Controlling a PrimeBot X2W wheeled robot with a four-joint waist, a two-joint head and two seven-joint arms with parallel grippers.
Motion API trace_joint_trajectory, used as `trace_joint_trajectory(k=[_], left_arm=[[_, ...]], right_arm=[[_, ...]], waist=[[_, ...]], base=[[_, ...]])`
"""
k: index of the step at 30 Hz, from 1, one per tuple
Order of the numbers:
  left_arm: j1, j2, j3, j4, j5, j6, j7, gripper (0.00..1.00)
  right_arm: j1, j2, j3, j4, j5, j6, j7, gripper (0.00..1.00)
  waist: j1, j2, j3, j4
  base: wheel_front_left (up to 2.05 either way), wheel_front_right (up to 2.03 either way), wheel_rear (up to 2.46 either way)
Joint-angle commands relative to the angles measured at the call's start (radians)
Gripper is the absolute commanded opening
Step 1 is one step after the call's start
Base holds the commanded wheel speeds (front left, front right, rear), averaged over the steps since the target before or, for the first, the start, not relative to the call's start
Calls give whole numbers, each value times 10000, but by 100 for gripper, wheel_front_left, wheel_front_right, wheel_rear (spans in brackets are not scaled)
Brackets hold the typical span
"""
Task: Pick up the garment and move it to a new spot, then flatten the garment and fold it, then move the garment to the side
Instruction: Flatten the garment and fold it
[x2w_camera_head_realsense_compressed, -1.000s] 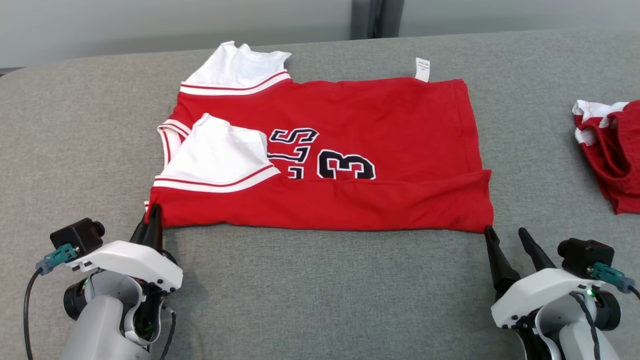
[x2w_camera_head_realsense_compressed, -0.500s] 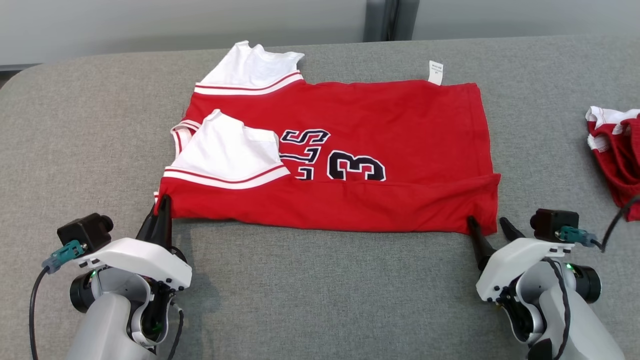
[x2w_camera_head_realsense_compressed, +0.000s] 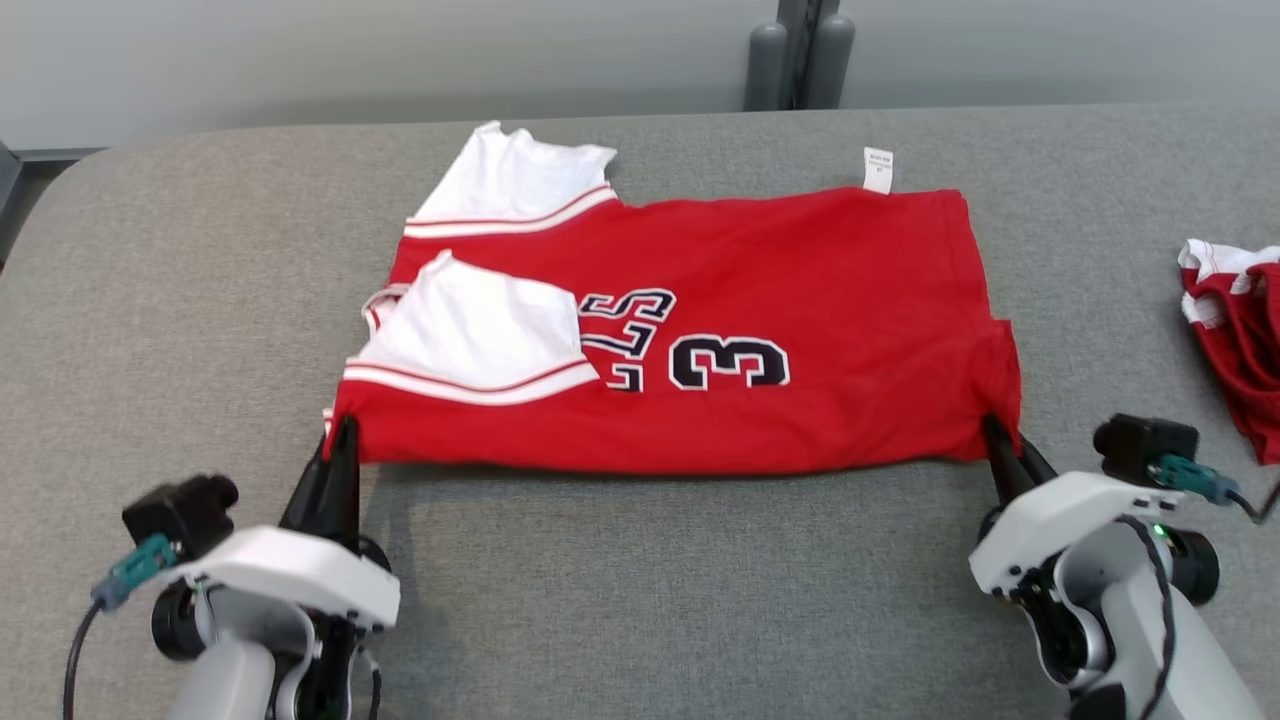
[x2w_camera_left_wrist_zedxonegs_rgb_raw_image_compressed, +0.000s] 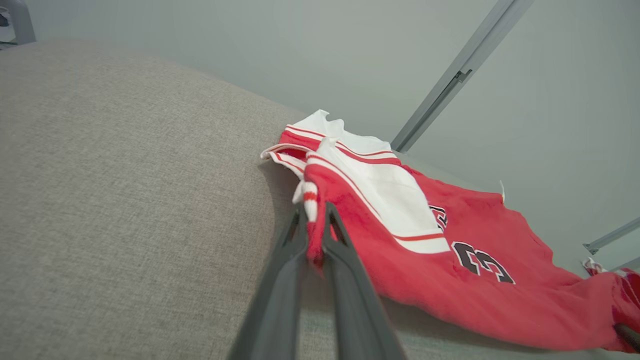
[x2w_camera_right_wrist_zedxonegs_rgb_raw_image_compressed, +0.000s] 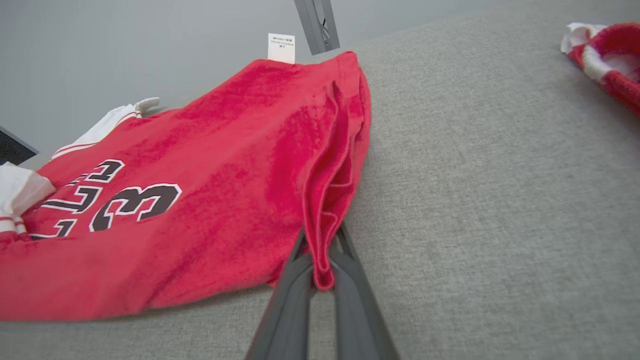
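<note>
The garment (x2w_camera_head_realsense_compressed: 800, 300) is a red jersey with white sleeves and black number 3 lettering, spread sideways on the grey padded table (x2w_camera_head_realsense_compressed: 650, 600). My left gripper (x2w_camera_head_realsense_compressed: 345, 432) is shut on the garment's near left corner; in the left wrist view that gripper (x2w_camera_left_wrist_zedxonegs_rgb_raw_image_compressed: 314, 220) pinches the red and white hem. At the near right corner my right gripper (x2w_camera_head_realsense_compressed: 995, 432) is shut on the garment, and the right wrist view shows the gripper (x2w_camera_right_wrist_zedxonegs_rgb_raw_image_compressed: 320, 235) clamping a bunched fold of red cloth (x2w_camera_right_wrist_zedxonegs_rgb_raw_image_compressed: 330, 165). The near edge hangs slightly raised between both grips.
A second red and white garment (x2w_camera_head_realsense_compressed: 1235, 330) lies crumpled at the table's right edge, also in the right wrist view (x2w_camera_right_wrist_zedxonegs_rgb_raw_image_compressed: 610, 55). A grey wall with a dark post (x2w_camera_head_realsense_compressed: 800, 50) stands behind the table. Bare grey surface lies to the left and in front.
My right gripper moved in from beside the hem and shut on the near right corner. That corner has bunched and lifted. The head camera shifted, so the whole scene sits lower.
</note>
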Motion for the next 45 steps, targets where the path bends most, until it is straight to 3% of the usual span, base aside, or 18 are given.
trace_joint_trajectory(k=[1,8,13,22,23,24,25,26,27,28,38,45], left_arm=[[323,31,31,-280,-25,65,-59,0],[2154,-113,-251,-1864,-6,420,83,0],[3321,-261,-508,-2741,-72,739,330,0],[3960,-287,-589,-3010,-54,1124,376,0],[3960,-280,-592,-2958,-68,1116,423,0],[3948,-270,-594,-2934,-75,1124,423,0],[3934,-250,-594,-2920,-57,1136,422,0],[3921,-236,-585,-2901,-51,1137,412,27],[3903,-212,-546,-2912,-60,1156,386,56],[3900,-183,-514,-2930,-85,1164,390,97],[3698,345,-151,-3650,80,1433,547,100],[1425,1028,-397,-3256,556,1149,1251,100]], right_arm=[[367,-70,-154,-395,140,0,173,0],[2386,-423,-936,-3508,679,1,1578,0],[3874,-310,-1498,-5307,763,1,2571,0],[5064,-86,-1813,-6001,792,1,3097,0],[5098,-83,-1783,-5980,718,1,3063,4],[5126,-78,-1750,-5955,609,1,3041,32],[5142,-82,-1780,-5926,500,0,3009,52],[5167,-81,-1786,-5902,399,0,2967,100],[5198,-76,-1799,-5889,335,0,2951,100],[5229,-76,-1848,-5887,281,0,2936,100],[5111,-60,-2696,-6088,-242,1,2685,100],[4147,-169,-2457,-6769,-567,1,2237,100]], waist=[[0,0,-89,83],[0,0,-274,208],[0,0,-291,258],[0,0,-197,232],[0,0,-189,218],[0,0,-186,202],[0,0,-184,184],[0,0,-186,170],[0,0,-189,157],[0,0,-192,144],[0,0,-168,-14],[0,0,138,-321]], base=[[0,0,0],[0,0,0],[0,0,0],[0,0,0],[0,0,0],[0,0,0],[0,0,0],[0,0,0],[0,0,0],[0,0,0],[0,0,0],[0,0,0]])
